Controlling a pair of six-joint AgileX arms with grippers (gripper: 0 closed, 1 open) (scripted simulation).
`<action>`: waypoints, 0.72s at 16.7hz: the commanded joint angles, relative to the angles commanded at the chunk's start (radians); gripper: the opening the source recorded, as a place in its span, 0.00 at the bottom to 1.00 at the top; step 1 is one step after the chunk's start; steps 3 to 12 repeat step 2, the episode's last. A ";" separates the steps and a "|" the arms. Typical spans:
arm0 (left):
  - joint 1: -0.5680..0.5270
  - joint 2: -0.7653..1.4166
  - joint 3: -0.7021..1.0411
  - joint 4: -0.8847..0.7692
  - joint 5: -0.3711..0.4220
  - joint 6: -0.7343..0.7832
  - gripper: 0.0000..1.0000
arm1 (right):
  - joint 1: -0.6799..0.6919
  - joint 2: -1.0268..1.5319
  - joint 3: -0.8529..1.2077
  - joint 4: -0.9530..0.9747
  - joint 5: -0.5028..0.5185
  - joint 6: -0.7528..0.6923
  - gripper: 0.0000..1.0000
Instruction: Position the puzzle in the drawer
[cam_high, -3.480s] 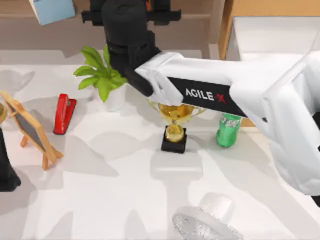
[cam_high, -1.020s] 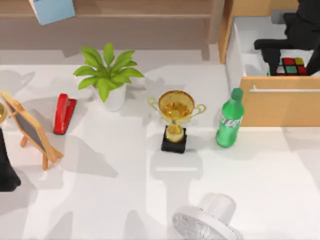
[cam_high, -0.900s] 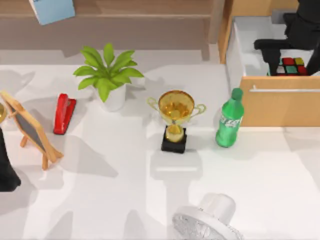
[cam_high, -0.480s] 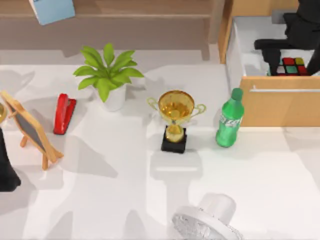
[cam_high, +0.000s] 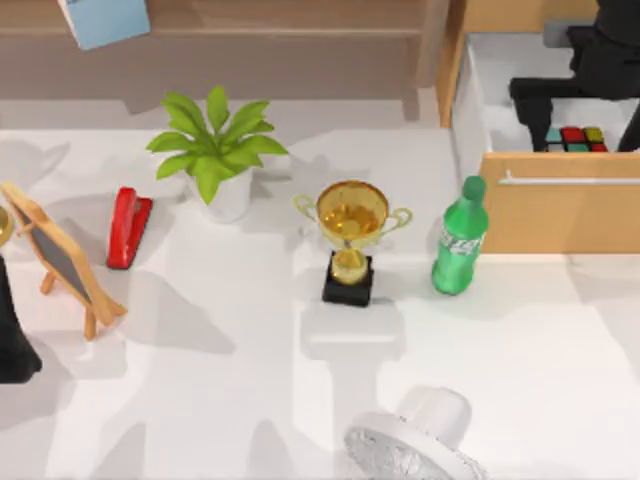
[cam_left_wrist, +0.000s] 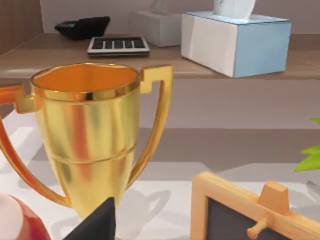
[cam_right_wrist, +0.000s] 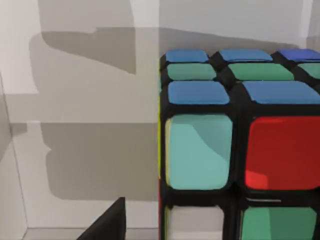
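Black-framed and bright-stickered, the puzzle (cam_high: 574, 138) now sits lower inside the drawer (cam_high: 560, 212) than half a second ago, close behind its front panel, so the placing looks all but done. Whether the right tool (cam_high: 585, 95) above it grips or has let go, I cannot tell. Beside the drawer stands a green bottle (cam_high: 459, 240), then a trophy (cam_high: 350, 232); neither blocks the way out. The left arm is parked at the tabletop's (cam_high: 250, 400) left edge.

White table (cam_high: 200, 400); brown wooden shelf (cam_high: 250, 50) behind.
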 joint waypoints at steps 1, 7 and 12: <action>0.000 0.000 0.000 0.000 0.000 0.000 1.00 | 0.000 0.000 0.000 0.000 0.000 0.000 1.00; 0.000 0.000 0.000 0.000 0.000 0.000 1.00 | 0.000 0.000 0.000 0.000 0.000 0.000 1.00; 0.000 0.000 0.000 0.000 0.000 0.000 1.00 | 0.000 0.000 0.000 0.000 0.000 0.000 1.00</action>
